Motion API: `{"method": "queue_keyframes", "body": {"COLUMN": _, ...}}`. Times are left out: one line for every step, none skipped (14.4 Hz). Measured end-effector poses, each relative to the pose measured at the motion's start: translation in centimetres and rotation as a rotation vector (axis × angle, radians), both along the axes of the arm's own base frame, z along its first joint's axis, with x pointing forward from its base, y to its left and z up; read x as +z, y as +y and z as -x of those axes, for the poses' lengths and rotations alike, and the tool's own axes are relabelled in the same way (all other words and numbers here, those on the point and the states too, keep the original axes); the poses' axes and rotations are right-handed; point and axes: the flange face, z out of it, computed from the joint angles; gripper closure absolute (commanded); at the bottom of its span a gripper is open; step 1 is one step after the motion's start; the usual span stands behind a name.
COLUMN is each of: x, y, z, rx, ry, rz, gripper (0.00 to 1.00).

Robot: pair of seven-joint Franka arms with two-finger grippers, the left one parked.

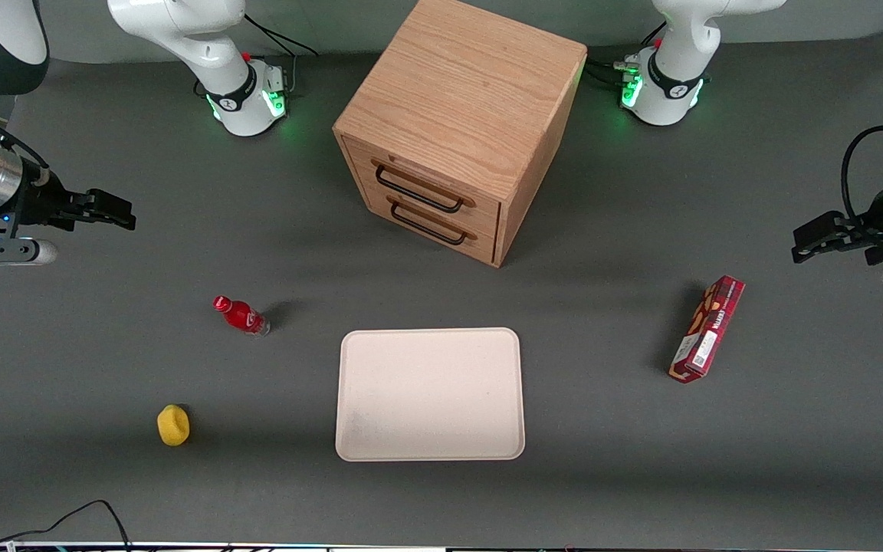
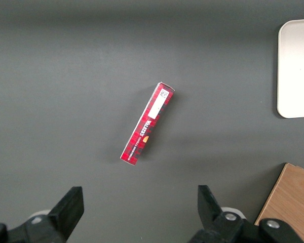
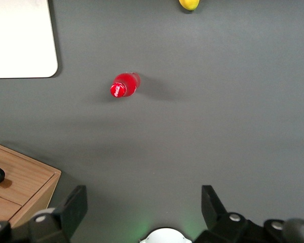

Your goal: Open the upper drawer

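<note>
Open black pincer (image 1: pixel 123 213) hovers at nine o'clock, well apart from the light oak upper drawer (image 1: pixel 426 188); best approach squarely to its long black wire handle (image 1: pixel 417 191).

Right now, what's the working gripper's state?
Right gripper: jaws open, holding nothing, above the table at the working arm's end, well clear of the light oak upper drawer.

Red bottle (image 1: pixel 242 315), yellow fruit (image 1: pixel 173 425), tray (image 1: pixel 431 395), red box (image 1: pixel 707 329).
</note>
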Motion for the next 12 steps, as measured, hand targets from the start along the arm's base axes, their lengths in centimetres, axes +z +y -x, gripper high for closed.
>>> {"method": "queue_keyframes", "body": {"x": 0.3, "y": 0.0, "z": 0.0, "rx": 0.0, "ry": -0.006, "rz": 0.0, "gripper": 0.0}}
{"method": "queue_keyframes", "body": {"x": 0.8, "y": 0.0, "z": -0.1, "rx": 0.0, "ry": -0.013, "rz": -0.003, "gripper": 0.0}}
{"method": "queue_keyframes", "body": {"x": 1.3, "y": 0.3, "z": 0.1, "rx": 0.003, "ry": -0.012, "rz": -0.014, "gripper": 0.0}}
{"method": "queue_keyframes", "body": {"x": 1.9, "y": 1.1, "z": 0.2, "rx": 0.011, "ry": -0.013, "rz": -0.041, "gripper": 0.0}}
{"method": "queue_keyframes", "body": {"x": 2.4, "y": 2.4, "z": 0.3, "rx": 0.027, "ry": -0.014, "rz": -0.081, "gripper": 0.0}}
{"method": "queue_keyframes", "body": {"x": 2.8, "y": 4.1, "z": 0.5, "rx": 0.05, "ry": -0.014, "rz": -0.124, "gripper": 0.0}}
{"method": "queue_keyframes", "body": {"x": 3.0, "y": 6.1, "z": 0.8, "rx": 0.078, "ry": -0.01, "rz": -0.161, "gripper": 0.0}}
{"method": "queue_keyframes", "body": {"x": 3.1, "y": 8.3, "z": 1.3, "rx": 0.113, "ry": -0.003, "rz": -0.193, "gripper": 0.0}}
{"method": "queue_keyframes", "body": {"x": 3.3, "y": 10.9, "z": 1.9, "rx": 0.156, "ry": 0.005, "rz": -0.225, "gripper": 0.0}}
{"method": "queue_keyframes", "body": {"x": 3.4, "y": 13.8, "z": 2.6, "rx": 0.208, "ry": 0.013, "rz": -0.253, "gripper": 0.0}}
{"method": "queue_keyframes", "body": {"x": 3.3, "y": 16.7, "z": 3.5, "rx": 0.265, "ry": 0.023, "rz": -0.277, "gripper": 0.0}}
{"method": "queue_keyframes", "body": {"x": 2.9, "y": 19.7, "z": 4.3, "rx": 0.33, "ry": 0.04, "rz": -0.294, "gripper": 0.0}}
